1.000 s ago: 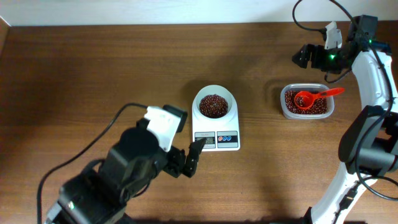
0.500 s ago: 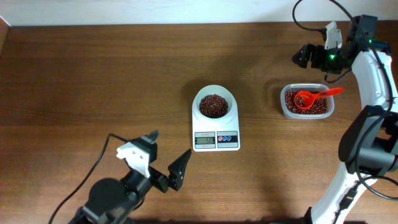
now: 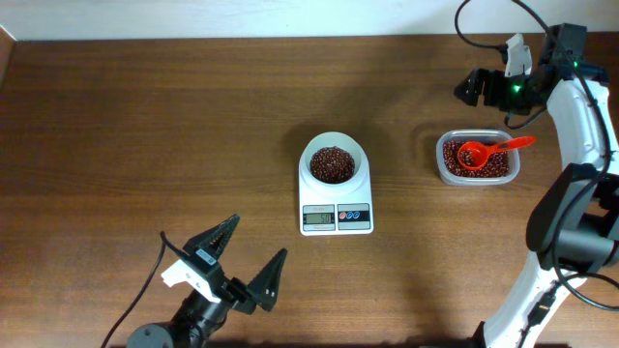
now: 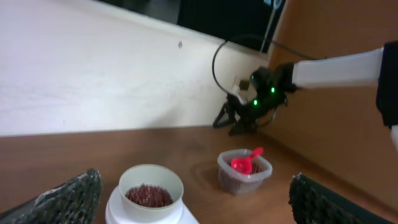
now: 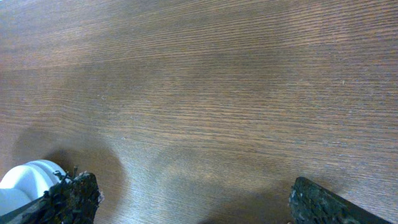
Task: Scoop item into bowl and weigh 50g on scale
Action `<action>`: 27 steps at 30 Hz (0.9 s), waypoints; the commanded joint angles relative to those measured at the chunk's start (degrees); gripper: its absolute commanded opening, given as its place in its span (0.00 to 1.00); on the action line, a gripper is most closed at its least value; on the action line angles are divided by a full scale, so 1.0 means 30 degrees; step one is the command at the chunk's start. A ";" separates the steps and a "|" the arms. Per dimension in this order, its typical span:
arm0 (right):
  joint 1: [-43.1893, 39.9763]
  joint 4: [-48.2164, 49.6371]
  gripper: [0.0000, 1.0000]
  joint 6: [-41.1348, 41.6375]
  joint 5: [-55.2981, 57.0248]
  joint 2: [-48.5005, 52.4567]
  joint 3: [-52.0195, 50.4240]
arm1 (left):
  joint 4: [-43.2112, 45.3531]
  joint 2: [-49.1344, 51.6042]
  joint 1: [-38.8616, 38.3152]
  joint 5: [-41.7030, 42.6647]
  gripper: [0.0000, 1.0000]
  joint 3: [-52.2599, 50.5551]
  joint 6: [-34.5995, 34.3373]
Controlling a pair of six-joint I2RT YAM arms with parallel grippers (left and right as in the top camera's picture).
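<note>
The white bowl (image 3: 334,162) stands on the white scale (image 3: 337,219) at mid-table and holds a mound of dark reddish-brown beans (image 3: 332,164). More beans fill a clear container (image 3: 476,161) to the right, and a red scoop (image 3: 481,153) lies in it. My left gripper (image 3: 257,238) hangs open near the front edge, left of the scale, with nothing in it. In the left wrist view its fingers (image 4: 69,198) frame the bowl (image 4: 151,186) and the container (image 4: 244,171) from a distance. My right gripper (image 3: 488,70) is open and empty behind the container, over bare wood (image 5: 199,112).
The brown wooden table (image 3: 145,126) runs wide to the left and behind the scale. A pale wall (image 4: 93,74) stands along the far edge. Cables (image 3: 484,19) hang by the right arm at the back right corner.
My left arm has pulled back from the scale's front toward the near edge and to the left, its gripper still open. The right arm, bowl and scoop have not moved.
</note>
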 commanded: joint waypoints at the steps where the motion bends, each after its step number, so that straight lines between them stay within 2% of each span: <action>1: -0.0036 0.0000 0.99 -0.0204 -0.0226 0.0168 -0.0153 | 0.0488 -0.0226 0.0175 0.0197 0.99 -0.0831 -0.0036; 12: -0.0036 0.0000 0.99 -0.0204 -0.0226 0.0168 -0.0153 | 0.7614 -0.0226 0.2025 -0.1443 0.99 -0.5566 -0.0044; 17: -0.0036 0.0000 0.99 -0.0204 -0.0226 0.0168 -0.0160 | 0.6528 -0.0226 0.3395 -0.1464 0.99 -0.5523 0.0546; 22: -0.0036 0.0000 0.99 -0.0204 -0.0226 0.0168 -0.0153 | 0.1188 -0.0219 0.6543 -0.1421 0.99 -0.5523 0.1129; 27: -0.0036 0.0000 0.99 -0.0204 -0.0219 0.0168 -0.0153 | 0.1268 -0.0204 0.7905 -0.1341 0.99 -0.5523 0.5705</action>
